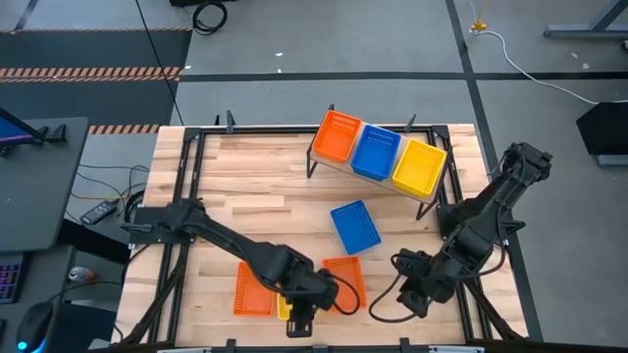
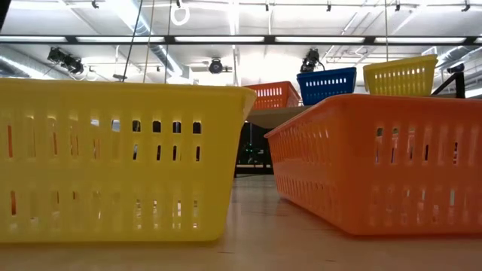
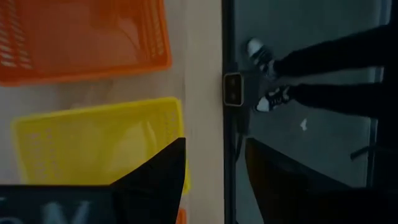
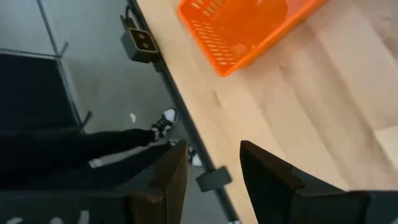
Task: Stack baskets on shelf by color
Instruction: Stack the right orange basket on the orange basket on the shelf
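On the shelf (image 1: pixel 428 196) at the far right stand an orange basket (image 1: pixel 337 136), a blue basket (image 1: pixel 376 153) and a yellow basket (image 1: pixel 419 166) side by side. A second blue basket (image 1: pixel 355 226) lies on the tabletop. Near the front edge lie two orange baskets (image 1: pixel 253 289) (image 1: pixel 345 279) and a yellow basket (image 3: pixel 93 146) between them. My left gripper (image 3: pixel 214 144) hangs open above the front edge beside that yellow basket, holding nothing. My right gripper (image 4: pixel 212 148) is open over the front right edge, with nothing between its fingers.
A black metal frame (image 3: pixel 227 56) runs along the table's front edge, with a small clamp box (image 3: pixel 232 89) on it. A person's legs and shoes (image 3: pixel 273 98) stand on the floor just beyond that edge. Bare wood lies at the table's far left.
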You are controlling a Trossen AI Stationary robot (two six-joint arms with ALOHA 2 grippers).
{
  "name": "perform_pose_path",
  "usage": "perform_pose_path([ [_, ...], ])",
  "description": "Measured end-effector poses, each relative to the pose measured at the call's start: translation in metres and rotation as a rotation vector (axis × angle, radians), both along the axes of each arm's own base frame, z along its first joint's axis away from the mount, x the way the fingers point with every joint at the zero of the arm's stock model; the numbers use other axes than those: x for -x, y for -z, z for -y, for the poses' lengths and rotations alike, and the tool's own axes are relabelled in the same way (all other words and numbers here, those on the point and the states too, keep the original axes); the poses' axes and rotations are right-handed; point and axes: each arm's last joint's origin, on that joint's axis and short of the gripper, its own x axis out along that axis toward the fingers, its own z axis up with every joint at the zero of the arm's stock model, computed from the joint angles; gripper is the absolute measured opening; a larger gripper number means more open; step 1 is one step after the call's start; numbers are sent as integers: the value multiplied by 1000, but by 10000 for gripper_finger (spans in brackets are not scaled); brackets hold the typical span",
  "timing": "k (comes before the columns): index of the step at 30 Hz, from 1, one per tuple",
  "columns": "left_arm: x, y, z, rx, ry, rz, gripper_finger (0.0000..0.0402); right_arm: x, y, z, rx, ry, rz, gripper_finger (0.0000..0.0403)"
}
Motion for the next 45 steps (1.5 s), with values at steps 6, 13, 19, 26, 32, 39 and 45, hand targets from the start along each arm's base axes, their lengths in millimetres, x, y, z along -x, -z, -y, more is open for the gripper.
perform_pose_path([
  [6, -11, 31, 9, -18, -57, -76, 172, 9, 0, -8, -15, -24, -1, 154],
  [13, -36, 17, 17, -18, -165, 267, 172, 34, 4, -16, -15, -155, -170, 154],
  [19, -50, 10, 22, -68, -195, 496, 172, 63, 5, -25, 20, -209, -232, 154],
  [26, -62, 39, 23, -96, -193, 452, 172, 81, 5, -36, 9, -228, -236, 154],
  [32, -65, 71, 29, -93, -114, 336, 172, 93, 5, -41, 13, -132, -181, 154],
  [39, -70, 96, 29, -139, -126, 287, 172, 94, 4, -43, 12, -81, -116, 154],
  [45, -76, 124, 30, -151, -129, 235, 172, 94, 4, -42, 14, -80, -113, 154],
])
